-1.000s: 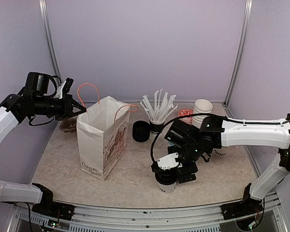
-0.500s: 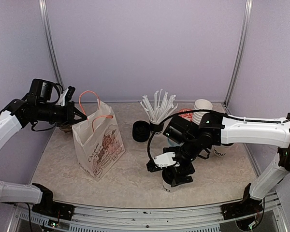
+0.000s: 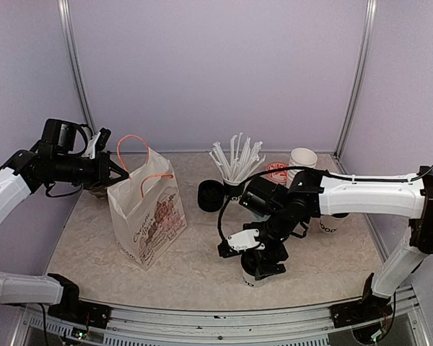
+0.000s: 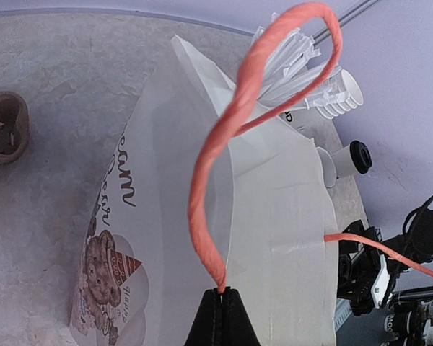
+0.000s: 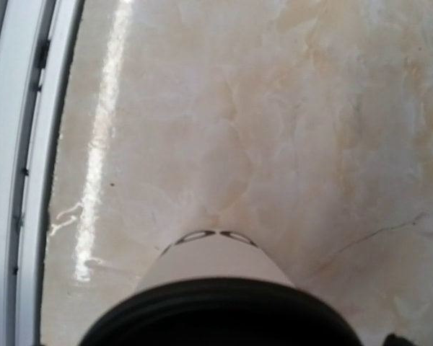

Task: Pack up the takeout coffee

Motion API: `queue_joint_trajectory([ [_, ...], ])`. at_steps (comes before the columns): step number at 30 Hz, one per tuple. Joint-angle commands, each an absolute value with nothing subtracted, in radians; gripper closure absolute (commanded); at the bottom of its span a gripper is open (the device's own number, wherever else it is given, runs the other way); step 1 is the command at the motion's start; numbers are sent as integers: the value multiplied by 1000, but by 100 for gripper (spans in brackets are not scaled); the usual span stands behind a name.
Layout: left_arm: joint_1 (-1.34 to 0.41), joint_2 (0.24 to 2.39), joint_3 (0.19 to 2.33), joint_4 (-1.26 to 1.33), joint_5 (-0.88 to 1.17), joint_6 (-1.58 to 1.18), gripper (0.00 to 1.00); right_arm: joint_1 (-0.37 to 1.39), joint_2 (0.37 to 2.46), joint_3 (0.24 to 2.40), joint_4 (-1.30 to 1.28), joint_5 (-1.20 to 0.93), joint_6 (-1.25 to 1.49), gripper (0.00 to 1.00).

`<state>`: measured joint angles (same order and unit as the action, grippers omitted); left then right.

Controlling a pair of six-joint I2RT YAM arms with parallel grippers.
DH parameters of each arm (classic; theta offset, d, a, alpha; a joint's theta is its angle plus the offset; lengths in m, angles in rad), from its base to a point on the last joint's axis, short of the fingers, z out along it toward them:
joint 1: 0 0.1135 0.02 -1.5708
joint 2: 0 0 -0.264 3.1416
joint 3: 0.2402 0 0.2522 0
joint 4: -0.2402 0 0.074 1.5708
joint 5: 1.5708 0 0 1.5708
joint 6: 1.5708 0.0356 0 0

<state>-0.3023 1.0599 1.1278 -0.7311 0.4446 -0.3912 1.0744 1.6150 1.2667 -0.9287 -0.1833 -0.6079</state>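
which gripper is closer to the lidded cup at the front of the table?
Right. The right gripper sits directly over the lidded cup, jaws wide; the left gripper is far off, pinching the bag's orange handle.

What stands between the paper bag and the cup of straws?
A black stack, probably cup lids, stands there; the top view shows it.

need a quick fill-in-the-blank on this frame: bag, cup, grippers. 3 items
1. The left gripper is shut on the orange ___ of the paper bag.
2. The right gripper, over a cup standing on the table, is ___.
3. That cup's lid is ___.
Missing words: handle; open; black.
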Motion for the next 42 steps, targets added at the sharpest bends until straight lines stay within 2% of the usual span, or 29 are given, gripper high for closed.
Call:
queue_joint_trajectory([
  [1,-296,1051,1112,-719,451,-374,100,1064,1633,1259,-957,-182,-597,0],
  [3,-295,1051,1112,-716,450,-374,100,1060,1633,1258,-960,-186,-598,2],
  [6,-296,1052,1114,-717,454,-373,100,1052,1624,1265,-974,-198,-603,14],
  [10,-296,1054,1113,-712,458,-374,100,1031,1603,1262,-996,-199,-607,24],
  [19,-296,1065,1119,-694,488,-374,100,912,1512,1202,-1017,-175,-619,33],
  [30,-327,1068,1155,-669,624,-361,100,550,1378,1118,-1025,-144,-716,31],
  [37,-512,1101,1209,-605,661,-409,100,370,1391,1085,-991,-156,-778,30],
  [41,-629,1134,1246,-560,675,-435,100,342,1394,1057,-951,-149,-794,13],
  [42,-655,1143,1258,-551,677,-438,100,341,1393,1060,-952,-153,-794,3],
])
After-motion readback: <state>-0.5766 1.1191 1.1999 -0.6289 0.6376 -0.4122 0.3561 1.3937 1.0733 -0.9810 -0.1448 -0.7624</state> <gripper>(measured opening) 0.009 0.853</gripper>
